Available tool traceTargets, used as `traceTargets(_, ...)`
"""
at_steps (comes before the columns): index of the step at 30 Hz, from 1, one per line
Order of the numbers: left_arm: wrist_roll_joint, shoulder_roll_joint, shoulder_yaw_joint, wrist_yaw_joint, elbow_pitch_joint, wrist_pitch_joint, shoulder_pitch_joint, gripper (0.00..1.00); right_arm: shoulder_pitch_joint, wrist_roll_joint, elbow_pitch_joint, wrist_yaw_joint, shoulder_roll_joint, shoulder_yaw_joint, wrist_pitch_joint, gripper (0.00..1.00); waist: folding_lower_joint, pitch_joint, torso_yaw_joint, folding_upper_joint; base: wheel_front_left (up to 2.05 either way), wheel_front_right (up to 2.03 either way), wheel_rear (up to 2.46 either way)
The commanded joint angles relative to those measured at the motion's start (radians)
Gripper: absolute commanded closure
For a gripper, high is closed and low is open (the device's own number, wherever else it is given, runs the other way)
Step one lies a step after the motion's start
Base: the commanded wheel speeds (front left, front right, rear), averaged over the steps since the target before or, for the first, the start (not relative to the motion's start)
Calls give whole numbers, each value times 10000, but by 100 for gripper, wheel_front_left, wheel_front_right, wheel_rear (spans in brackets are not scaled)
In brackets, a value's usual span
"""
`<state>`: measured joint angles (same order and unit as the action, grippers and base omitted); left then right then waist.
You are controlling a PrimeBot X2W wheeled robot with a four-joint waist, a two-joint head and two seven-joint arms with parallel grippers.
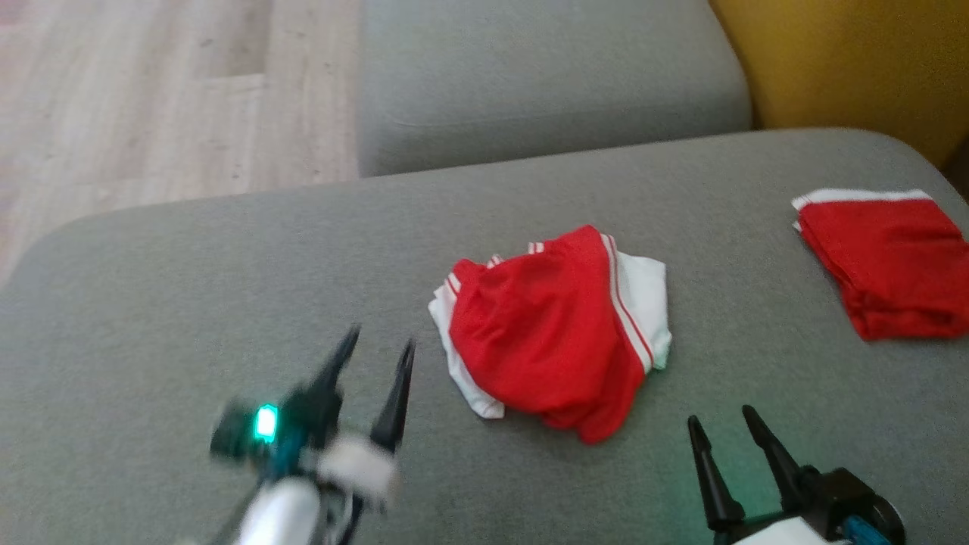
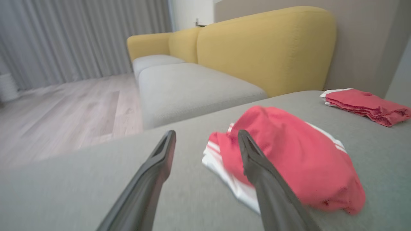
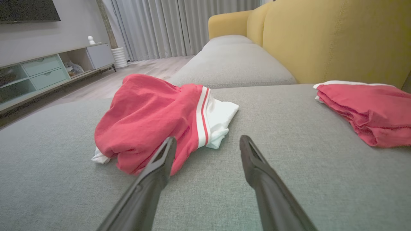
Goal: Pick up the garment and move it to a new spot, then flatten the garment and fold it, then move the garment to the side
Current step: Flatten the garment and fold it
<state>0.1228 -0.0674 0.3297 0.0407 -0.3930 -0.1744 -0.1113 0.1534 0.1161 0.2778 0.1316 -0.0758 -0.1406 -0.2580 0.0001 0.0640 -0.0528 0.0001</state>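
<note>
In the head view the left gripper (image 1: 383,335) is smeared by blur, with what may be a white cuff behind it. The folded red garment (image 1: 889,261) runs off the right edge. The bottom edge cuts off the right gripper (image 1: 718,413) at its base. In the right wrist view the shelf items (image 3: 73,67) are too small to name.

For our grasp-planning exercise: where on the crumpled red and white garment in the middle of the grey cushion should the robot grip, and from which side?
Probably the white striped edge on the left side of the crumpled garment, approached low from the left by the open left gripper. That band sticks out thin beyond the bulging red mound, with bare cushion beside it.
</note>
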Motion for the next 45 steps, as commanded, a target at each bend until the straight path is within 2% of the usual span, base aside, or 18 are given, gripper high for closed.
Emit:
traceTargets(1, -139, -178, -166, 218, 214, 330, -1389, 0, -559, 143, -303, -9, -177, -349, -38, 0, -1, -278, -354, -1, 0, 0, 0)
traceTargets(5, -214, -385, 402, 714, -290, 1797, -3578, 0, -972, 395, -289, -9, -311, -783, -38, 0, -1, -632, -1005, -1, 0, 0, 0)
traceTargets(7, 33, -378, 761, 837, -741, 2727, -4553, 0, -1207, 474, -292, -9, -404, -979, -38, 0, -1, -833, -1296, -1, 0, 0, 0)
traceTargets(8, 33, -378, 761, 837, -741, 2727, -4553, 0, -1207, 474, -292, -9, -404, -979, -38, 0, -1, -833, -1296, -1, 0, 0, 0)
traceTargets(9, 425, -382, 1163, 883, -1258, 3637, -5438, 0, -1463, 503, -294, -9, -472, -1153, -38, 0, -1, -1039, -1607, -1, 0, 0, 0)
traceTargets(10, 738, -388, 1418, 889, -1484, 4028, -5804, 0, -1585, 512, -303, -9, -481, -1223, -38, 0, -1, -1143, -1778, -1, 0, 0, 0)
traceTargets(16, 2800, -830, 3172, 896, -2500, 5717, -7326, 0, -2072, 524, -309, -9, -484, -1494, -38, 0, -1, -1725, -2598, -1, 0, 0, 0)
traceTargets(21, 3616, -1396, 4031, 897, -3382, 6406, -7902, 0, -2214, 482, -265, -9, -416, -1656, -38, 0, -1, -2073, -3068, -1, 0, 0, 0)
traceTargets(25, 3976, -1629, 4508, 898, -4042, 6512, -8075, 0, -2288, 501, -220, -9, -328, -1727, -38, 0, -1, -2194, -3326, -1, 0, 0, 0)
traceTargets(26, 4111, -1649, 4611, 898, -4131, 6495, -8090, 50, -2305, 506, -214, -9, -303, -1720, -38, 0, -1, -2214, -3369, -1, 0, 0, 0)
traceTargets(27, 4250, -1661, 4732, 898, -4171, 6456, -8108, 94, -2320, 509, -209, -9, -280, -1716, -38, 0, -1, -2224, -3405, -1, 0, 0, 0)
traceTargets(28, 4352, -1686, 4890, 898, -4145, 6346, -8151, 100, -2330, 507, -204, -9, -260, -1716, -38, 0, -1, -2224, -3434, -1, 0, 0, 0)
traceTargets(33, 4719, -1628, 4974, 898, -4092, 5050, -8813, 100, -2273, 468, -129, -9, -221, -1681, -38, 0, -1, -2025, -3481, -1, 0, 0, 0)
traceTargets(40, 5423, -824, 4439, 899, -3867, 2880, -10487, 100, -2060, 405, -40, -9, -235, -1536, -38, 0, -1, -1373, -3344, -1, 0, 0, 0)
traceTargets(45, 6215, -450, 3666, 899, -3669, 1578, -11718, 100, -1847, 359, -61, -9, -302, -1347, -38, 0, -1, -910, -3014, -1, 0, 0, 0)
